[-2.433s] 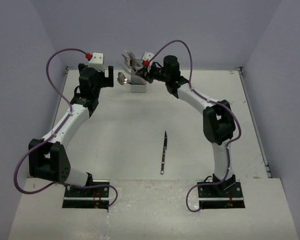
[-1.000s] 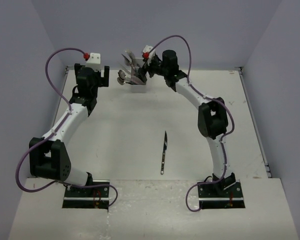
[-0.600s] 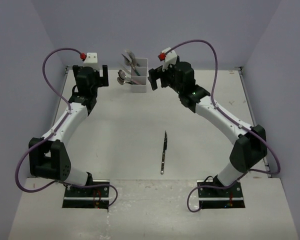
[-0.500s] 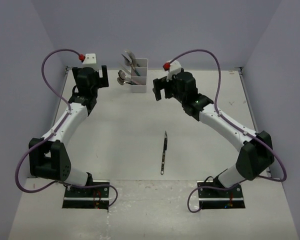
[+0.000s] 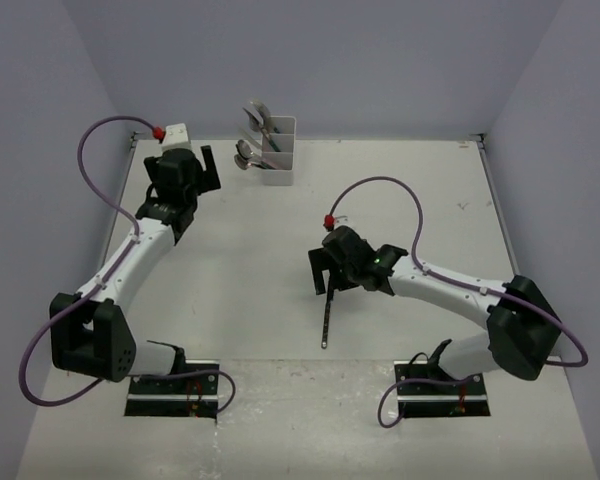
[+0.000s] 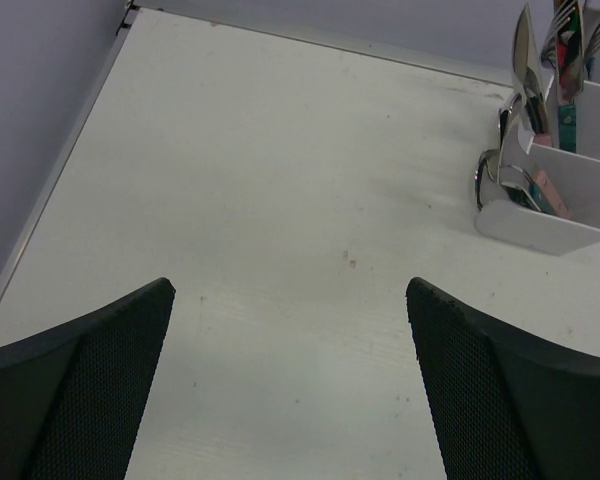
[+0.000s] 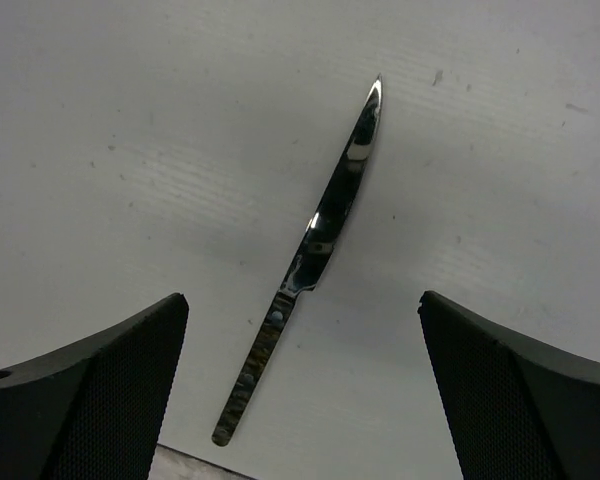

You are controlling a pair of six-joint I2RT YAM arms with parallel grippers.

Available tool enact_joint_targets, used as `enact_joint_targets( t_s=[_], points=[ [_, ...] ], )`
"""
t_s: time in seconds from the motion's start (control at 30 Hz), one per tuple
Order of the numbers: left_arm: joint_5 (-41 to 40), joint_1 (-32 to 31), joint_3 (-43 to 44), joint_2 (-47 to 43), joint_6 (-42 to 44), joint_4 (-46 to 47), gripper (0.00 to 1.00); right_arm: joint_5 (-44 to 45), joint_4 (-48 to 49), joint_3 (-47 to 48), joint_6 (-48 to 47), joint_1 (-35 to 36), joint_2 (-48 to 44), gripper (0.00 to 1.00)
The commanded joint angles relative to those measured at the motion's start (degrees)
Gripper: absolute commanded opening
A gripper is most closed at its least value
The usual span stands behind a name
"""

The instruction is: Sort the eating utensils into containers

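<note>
The right gripper (image 5: 323,279) is held wide open and empty just above a slim, shiny silver metal knife (image 7: 315,250), which lies flat on the white table (image 5: 240,250) and is framed between the jaws in the wrist view. The left gripper (image 6: 288,290) is likewise spread wide with nothing held. It is positioned near the small white translucent plastic holder (image 6: 550,225) at the far edge, in whose compartments the other metal-headed utensils (image 6: 523,50) are stood.

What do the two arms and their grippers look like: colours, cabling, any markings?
The left arm and right arm are white tubular links joined by black housings. A purple cable loops along each, ending at a red plug near the wrist. The left wrist carries a white block. The fingers are black, broad, with mesh-textured faces. No lettering visible.
</note>
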Motion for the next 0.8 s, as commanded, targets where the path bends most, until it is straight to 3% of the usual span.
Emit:
enact_joint_targets(
  t_s=[0.0,0.1,0.27,0.33,0.47,0.57,0.6,0.73,0.77],
  points=[
    [-7.5,-4.4,1.1,-2.9,-3.1,-5.0,1.0,5.7,-7.9,1.7,11.3,3.0,3.6,0.99],
    [-12.1,-9.0,1.3,-4.2,-3.2,-7.8,1.0,7.5,-11.3,1.2,14.8,6.2,6.8,0.99],
    [-4.7,-9.5,-2.1,-9.3,-6.6,-8.5,1.0,8.4,-8.0,-1.6,19.6,7.5,9.3,0.99],
    [-4.9,-9.6,-3.1,-10.6,-6.6,-8.7,1.0,9.0,-7.5,-1.5,20.4,7.7,11.2,0.92],
    [-5.3,-9.6,-3.6,-12.7,-6.2,-8.6,1.0,9.8,-7.7,-1.6,21.3,8.7,15.0,0.69],
    [-5.4,-9.6,-3.5,-12.5,-6.0,-8.6,1.0,9.6,-8.1,-2.5,23.5,9.3,16.9,0.43],
    [-5.8,-9.6,-3.6,-12.3,-5.9,-8.5,1.0,9.7,-8.3,-2.9,24.1,9.5,17.2,0.27],
    [-6.5,-9.6,-3.1,-11.2,-5.3,-8.3,1.0,10.4,-9.3,-3.0,24.8,9.6,15.9,0.0],
    [-6.6,-9.6,-3.0,-11.1,-5.2,-8.1,1.0,11.6,-9.2,-2.6,23.9,9.6,14.6,0.0]
  ],
)
